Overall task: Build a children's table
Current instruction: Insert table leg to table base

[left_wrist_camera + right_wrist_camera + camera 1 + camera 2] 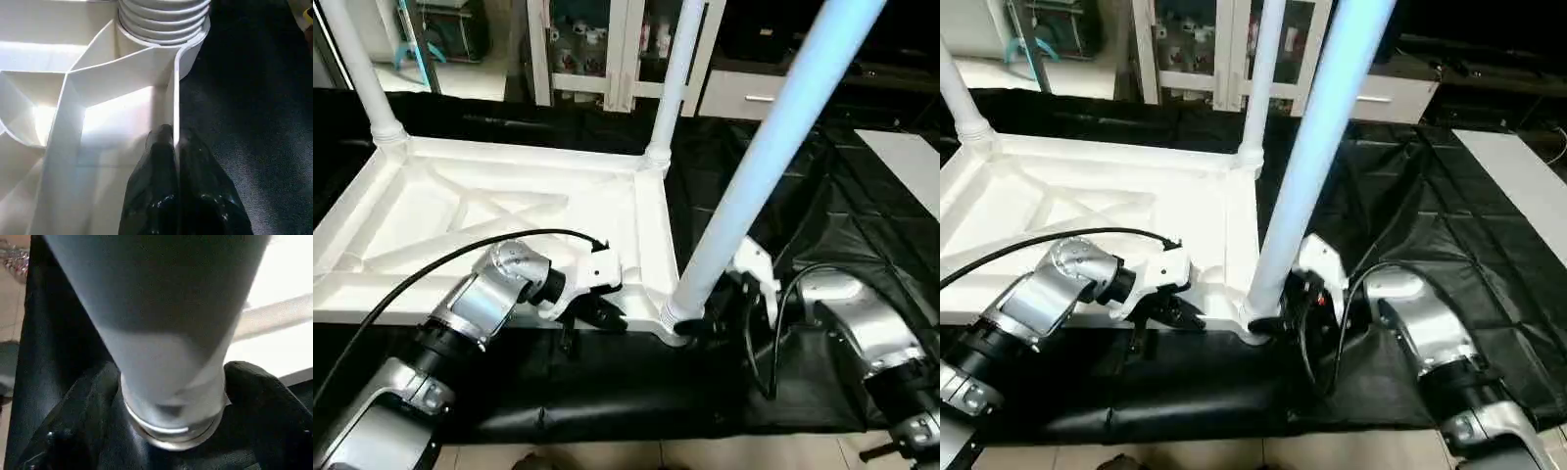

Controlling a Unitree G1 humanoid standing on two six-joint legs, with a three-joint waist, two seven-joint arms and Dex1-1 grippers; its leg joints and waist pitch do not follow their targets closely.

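Children's table (pixel 489 211) lies upside down on the black-cloth tabletop (pixel 862 225), X-ribbed underside facing up. Long axis of the white top runs left to right across the head views; its near edge faces the robot, right short edge near picture centre.

Three legs seen standing in corner sockets, long axes pointing up and away from the cloth: far-left leg (pixel 357 69) and far-right leg (pixel 675 78) roughly upright, near-right leg (pixel 773 147) tilted, its upper end leaning right and toward the camera, its base in the near-right corner lobe (pixel 671 318).

Left pincer (pixel 597 313) is at the near rim of the top, just left of that corner. Left wrist view: black fingers (pixel 161 186) pressed together, one on each side of the thin white rim wall, so clamped on the children's table; threaded socket collar (pixel 164 22) just beyond.

Right pincer (pixel 171 396) sits at the base of the near-right leg. Right wrist view: black fingers (pixel 254 396) on either side of the tube just above its ringed end, close against it; cannot tell if they grip or only bracket it.

No brands, labels or readable writing on any part.

White flat panel (pixel 911 166) lies on the cloth at far right. Cabinets (pixel 607 49) behind the tabletop.
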